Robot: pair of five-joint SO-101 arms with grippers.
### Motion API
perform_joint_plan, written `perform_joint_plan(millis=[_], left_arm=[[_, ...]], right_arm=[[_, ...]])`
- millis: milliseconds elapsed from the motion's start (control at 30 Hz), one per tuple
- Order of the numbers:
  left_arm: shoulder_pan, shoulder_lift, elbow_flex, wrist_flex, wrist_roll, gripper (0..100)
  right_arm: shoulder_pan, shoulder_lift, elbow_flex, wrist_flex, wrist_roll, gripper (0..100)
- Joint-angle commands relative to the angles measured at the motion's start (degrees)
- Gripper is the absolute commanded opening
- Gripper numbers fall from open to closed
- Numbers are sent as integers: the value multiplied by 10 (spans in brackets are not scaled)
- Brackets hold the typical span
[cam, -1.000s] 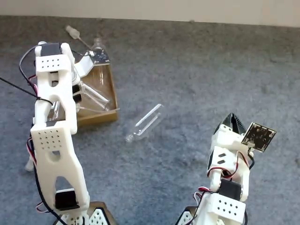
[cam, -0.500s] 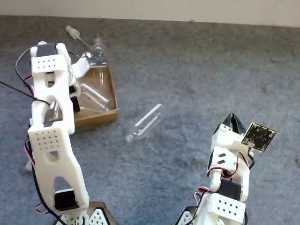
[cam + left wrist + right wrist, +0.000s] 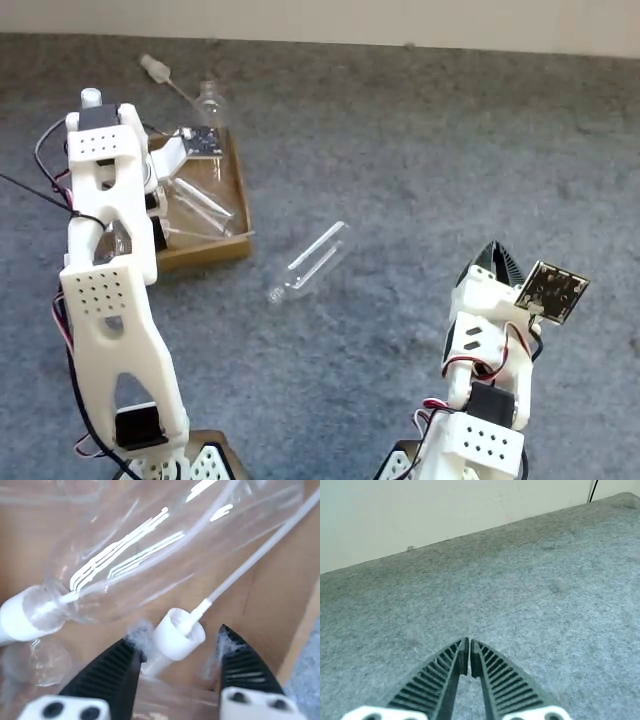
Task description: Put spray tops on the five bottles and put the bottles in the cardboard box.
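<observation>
**Desk:** What is hard to read on your screens?

**Operator:** On the high view my left arm lies across the cardboard box, which sits toward the table's far left corner. Because of that I cannot count the clear bottles inside. On the left wrist view I see the left gripper spread wide, with its fingers on either side of a white spray top. Its dip tube runs off over the box floor. I cannot tell whether either finger touches the top. Just past it a boxed bottle lies on its side. Its capped neck is cut off by the frame edge.

**Desk:** And the right side?

**Operator:** I see the right gripper pressed together, tips meeting. It points toward the far edge from a spot about midway back on the table, right of the middle.

**Desk:** Where is there room to move?

**Operator:** I find the widest stretch between the box and the right gripper. A loose bottle lies on its side there, near the table's middle and well apart from both. Past the box's far wall sticks the neck of a bottle lying tilted inside it. Another spray top lies close to the table's far edge.
</observation>
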Motion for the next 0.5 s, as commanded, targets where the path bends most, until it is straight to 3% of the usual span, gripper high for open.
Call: perform_joint_plan(millis=[0, 467], left_arm=[[-10, -1, -20, -6, -47, 109], [-8, -28, -39, -3, -53, 84]], right_arm=[[-5, -4, 67, 1, -2, 14], [-5, -4, 67, 1, -2, 14]])
